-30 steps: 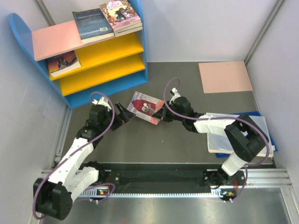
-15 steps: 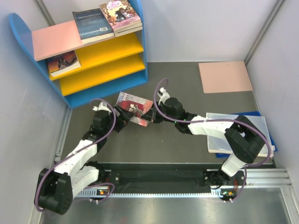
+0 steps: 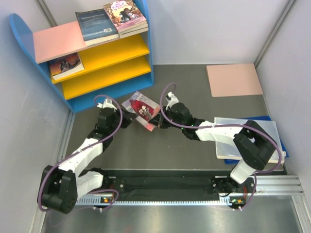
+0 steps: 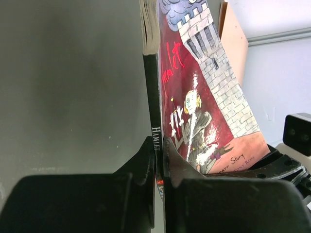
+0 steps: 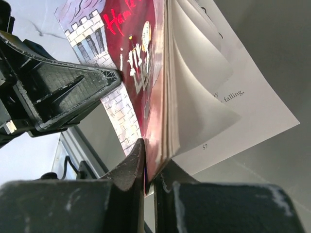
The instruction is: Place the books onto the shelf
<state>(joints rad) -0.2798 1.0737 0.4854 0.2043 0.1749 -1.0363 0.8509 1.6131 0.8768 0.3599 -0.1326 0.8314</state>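
A red-white book (image 3: pixel 142 109) with a castle drawing is held tilted above the floor, between both arms. My left gripper (image 3: pixel 128 116) is shut on its spine end (image 4: pixel 155 97); the jaws pinch spine and cover (image 4: pixel 161 162). My right gripper (image 3: pixel 158 119) is shut on the opposite edge, with cover (image 5: pixel 138 58) and loose pages (image 5: pixel 204 111) fanning beyond its fingertips (image 5: pixel 148 170). The shelf (image 3: pixel 22 36) stands at the back left. On its pink top lie a navy book (image 3: pixel 97 26) and a pink-purple book (image 3: pixel 124 14). A dark orange-brown book (image 3: pixel 66 65) rests on a yellow board.
A flat pink board (image 3: pixel 234 80) lies on the floor at the back right. A large pale pad (image 3: pixel 252 141) lies under the right arm's elbow. Grey walls close in on both sides, and the rail with the arm bases runs along the near edge.
The right arm has carried the book left toward the left arm. The left gripper, open before, has closed on the book's spine end, and the book has turned a little.
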